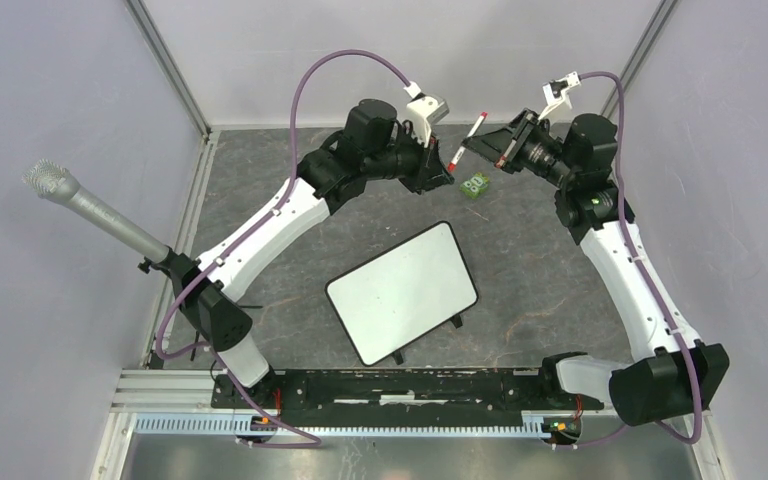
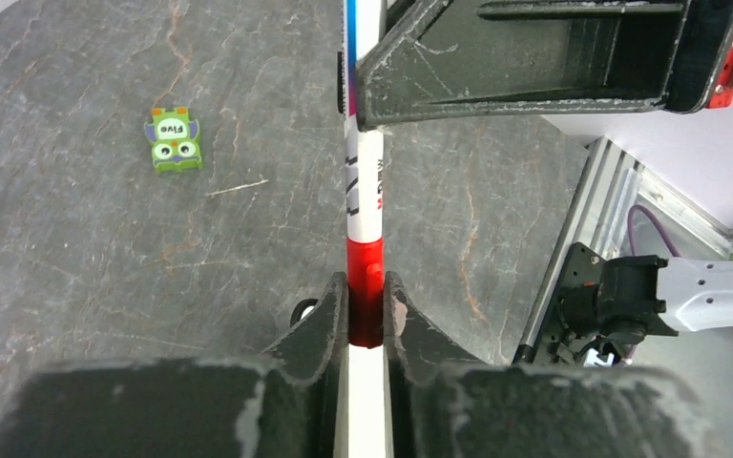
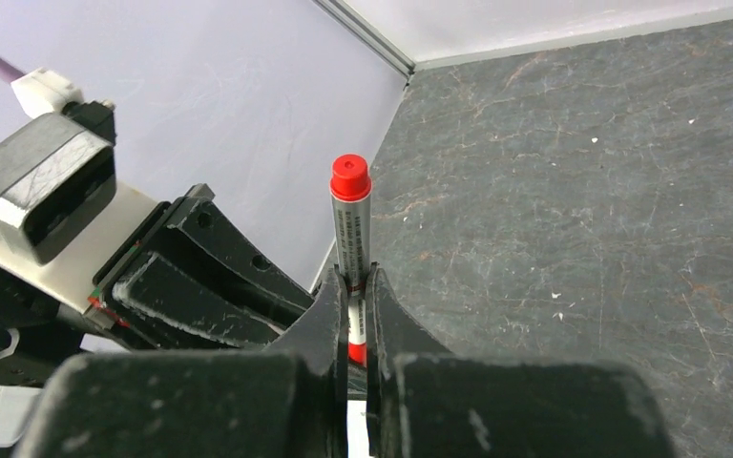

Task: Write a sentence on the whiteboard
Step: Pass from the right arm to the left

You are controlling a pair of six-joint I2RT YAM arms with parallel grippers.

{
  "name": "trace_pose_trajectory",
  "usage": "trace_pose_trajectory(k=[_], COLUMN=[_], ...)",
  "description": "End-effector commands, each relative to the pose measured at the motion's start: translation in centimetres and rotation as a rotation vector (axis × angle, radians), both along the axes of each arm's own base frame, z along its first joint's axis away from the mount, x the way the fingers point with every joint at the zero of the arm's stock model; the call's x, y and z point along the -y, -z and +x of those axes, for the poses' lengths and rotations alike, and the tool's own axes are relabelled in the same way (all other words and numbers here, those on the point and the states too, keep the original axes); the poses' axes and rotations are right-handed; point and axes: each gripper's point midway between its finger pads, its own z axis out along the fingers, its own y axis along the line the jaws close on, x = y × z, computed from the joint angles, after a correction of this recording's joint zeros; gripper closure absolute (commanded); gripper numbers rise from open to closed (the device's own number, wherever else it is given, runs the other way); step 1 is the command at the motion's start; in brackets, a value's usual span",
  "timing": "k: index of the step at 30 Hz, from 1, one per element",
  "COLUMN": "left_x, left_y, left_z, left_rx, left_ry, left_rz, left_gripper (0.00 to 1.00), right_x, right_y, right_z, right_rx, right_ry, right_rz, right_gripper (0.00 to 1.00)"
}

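Left tool [image 2: 366, 303] and right tool [image 3: 356, 286] both clamp the marker [image 2: 364, 205].
Whiteboard [image 1: 402, 290] lies on the counter [image 1: 540, 260], well apart.

One whiteboard [image 1: 402, 292], one marker [image 1: 467, 137], one green toy [image 1: 476, 186]

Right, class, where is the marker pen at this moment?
In the top view the marker pen is in the air over the table's far middle, clamped between the left gripper and the right gripper, beyond the green block and the whiteboard.
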Motion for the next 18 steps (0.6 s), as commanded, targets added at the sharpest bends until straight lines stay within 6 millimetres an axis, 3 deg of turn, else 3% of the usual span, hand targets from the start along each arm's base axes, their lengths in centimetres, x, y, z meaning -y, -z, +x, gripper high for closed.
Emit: trace_pose_trajectory(k=[1, 3, 4, 5, 13, 18], left_x=[0.1, -0.7, -1.6, -1.7, -6.6, -8.9], left_y=[-2.0, -1.8, -3.0, -1.6, 0.4, 1.6], left_z=[-0.9, -1.1, -1.6, -1.3, -4.8, -5.9], left_rx=[0.029, 0.043, 0.079, 0.072, 0.291, 0.394], left_ry=[0.066, 0.074, 0.075, 0.081, 0.294, 0.383], left_rz=[-0.060, -0.035, -0.036, 0.001, 0.247, 0.400], left_gripper=[0.97, 0.98, 0.98, 0.98, 0.98, 0.97], right_x=[-0.5, -0.9, -1.2, -1.4, -1.7, -1.9], right_y=[-3.3, -3.5, -3.5, -3.3, -0.7, 1.6], right_z=[-1.6, -2.1, -2.5, -2.7, -4.3, -5.5], right_rx=[0.134, 0.177, 0.188, 0.197, 0.262, 0.223], right_ry=[-0.056, -0.106, -0.139, -0.167, -0.404, -0.517], right_rz=[0.030, 0.018, 0.012, 0.003, -0.167, -0.218], right_gripper=[0.98, 0.85, 0.80, 0.75, 0.36, 0.31])
